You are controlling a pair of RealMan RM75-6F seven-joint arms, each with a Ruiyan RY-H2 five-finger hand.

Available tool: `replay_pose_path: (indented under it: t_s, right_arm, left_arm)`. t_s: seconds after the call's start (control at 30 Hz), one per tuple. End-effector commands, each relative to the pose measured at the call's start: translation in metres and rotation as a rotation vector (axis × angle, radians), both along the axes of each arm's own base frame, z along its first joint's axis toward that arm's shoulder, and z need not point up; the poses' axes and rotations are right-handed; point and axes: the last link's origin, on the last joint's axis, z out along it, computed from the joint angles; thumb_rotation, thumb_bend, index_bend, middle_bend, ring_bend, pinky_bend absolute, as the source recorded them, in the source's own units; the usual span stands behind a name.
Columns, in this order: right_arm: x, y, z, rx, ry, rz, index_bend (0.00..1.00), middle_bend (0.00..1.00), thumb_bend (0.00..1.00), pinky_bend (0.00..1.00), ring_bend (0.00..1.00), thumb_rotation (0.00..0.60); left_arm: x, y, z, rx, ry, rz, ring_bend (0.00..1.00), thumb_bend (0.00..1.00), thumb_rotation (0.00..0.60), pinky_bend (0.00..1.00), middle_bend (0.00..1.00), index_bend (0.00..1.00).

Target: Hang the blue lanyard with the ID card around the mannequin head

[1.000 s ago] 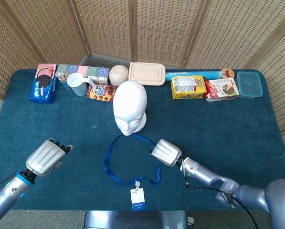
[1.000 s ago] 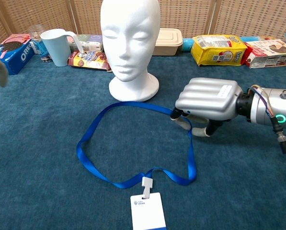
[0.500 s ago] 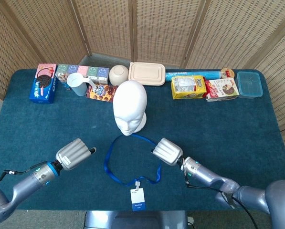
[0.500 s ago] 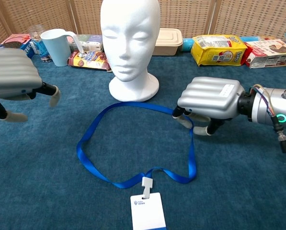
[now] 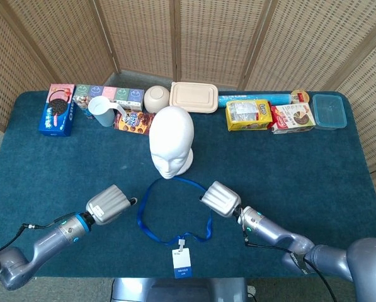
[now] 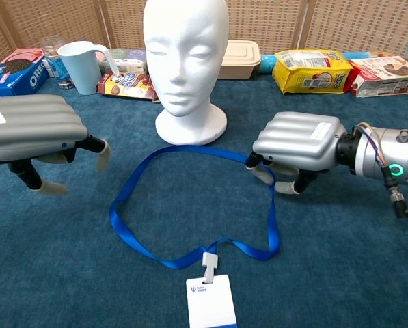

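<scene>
The left hand point(image 6: 33, 130) hangs palm down just beside the lanyard's left edge, fingers point(image 6: 102, 152) apart and pointing down, holding nothing. The lanyard point(image 6: 190, 205) lies as an open loop on the table point(image 6: 368, 260), its far curve close to the base of the head point(image 6: 185, 61), its near end gathered at the clip above the card point(image 6: 210, 301). The right hand point(image 6: 296, 147) sits over the strap's right run; its fingertips point(image 6: 262, 175) curl down at the strap, but whether they pinch it or only touch it I cannot tell.

The step in hand looks like the two-handed pickup. To do it well, the left hand should come in over the strap's left run, roughly level with the right hand across the loop, and pinch the flat ribbon between thumb and a finger, not rake at it. The strap is thin and lies flat on the pile, so the fingertips must press down into the cloth to get under it. The right hand wants a sure pinch before any lift.

Both hands should then rise together and keep well apart, so the loop stays open wider than the head and the card hangs free below. The head is light-looking foam on a small base; a strap snagging its chin could tip it, so the loop should clear the crown before descending.
</scene>
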Motion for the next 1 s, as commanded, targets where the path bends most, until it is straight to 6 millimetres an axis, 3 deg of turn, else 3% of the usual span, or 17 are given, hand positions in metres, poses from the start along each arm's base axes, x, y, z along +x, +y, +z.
replay_pose_path:
  t_s: [0.03,0.33,1.0]
  right_arm:
    - [0.0,-0.001,0.0,-0.001,-0.003,-0.006,0.69,0.82,0.48,1.0,1.0,0.585]
    - [-0.002,0.0,-0.002,0.005,-0.003,-0.022,0.69,0.82,0.48,1.0,1.0,0.589]
    - [-0.006,-0.003,-0.003,0.005,-0.018,-0.051,0.71,0.82,0.48,1.0,1.0,0.591]
  left_arm:
    - [0.0,0.001,-0.01,-0.022,-0.006,0.0,1.0,0.24,0.6,1.0,1.0,0.4]
    - [0.002,0.007,-0.03,-0.024,-0.009,-0.015,1.0,0.24,0.6,1.0,1.0,0.4]
    - [0.014,0.015,-0.05,-0.035,0.015,-0.038,1.0,0.25,0.6,1.0,1.0,0.4]
